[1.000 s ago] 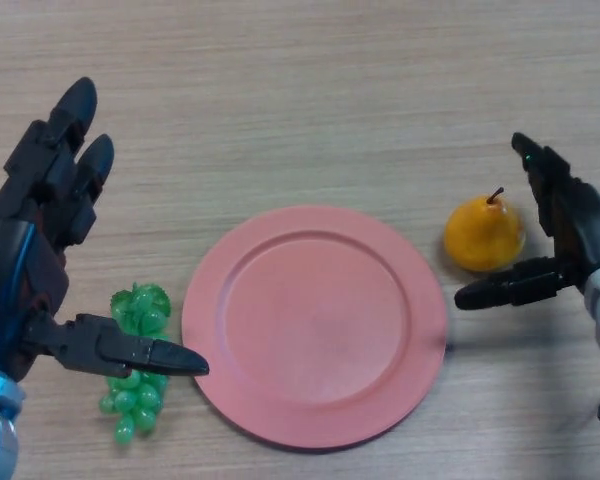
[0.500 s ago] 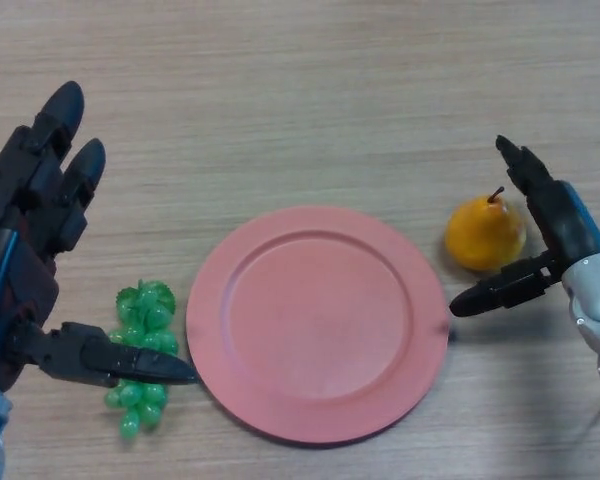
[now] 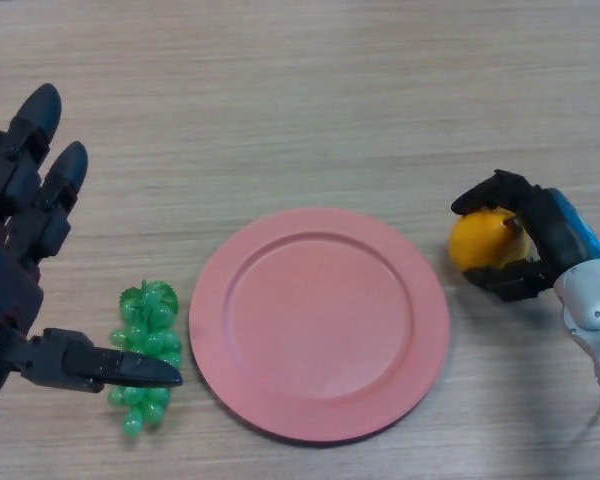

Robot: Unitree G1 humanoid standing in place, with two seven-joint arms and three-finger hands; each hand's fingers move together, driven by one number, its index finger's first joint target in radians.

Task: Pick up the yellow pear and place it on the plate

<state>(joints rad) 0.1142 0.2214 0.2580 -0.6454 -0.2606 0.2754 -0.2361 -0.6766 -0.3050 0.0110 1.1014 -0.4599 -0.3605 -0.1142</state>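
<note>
Yellow pear (image 3: 477,243): it lies on the table just to the right of the plate, near the rim but not on it. Most of it shows; only its far and near edges are covered by the right hand.

Right hand (image 3: 540,235): it comes in from the right edge and is clenched around the pear. The fingers (image 3: 485,190) curl over the top of the fruit and the thumb (image 3: 505,277) presses from below, on the near side. The pale wrist shows at the right edge, lower than the hand.

Plate (image 3: 320,412): pink, round, with nothing on it, in the middle of the view, lying flat on the table.

Left hand (image 3: 20,245): it hovers at the left edge, well apart from the pear. The fingers are straight and point away from the robot; the thumb (image 3: 120,368) stretches to the right, over the grapes. It holds nothing, it is released.

Grapes (image 3: 145,330): a green bunch, lying between the left hand and the plate, just beside the left rim of the plate. The thumb covers part of the bunch; it does not touch the grapes.

Table (image 3: 300,90): light wood with a fine grain that runs left to right.
</note>
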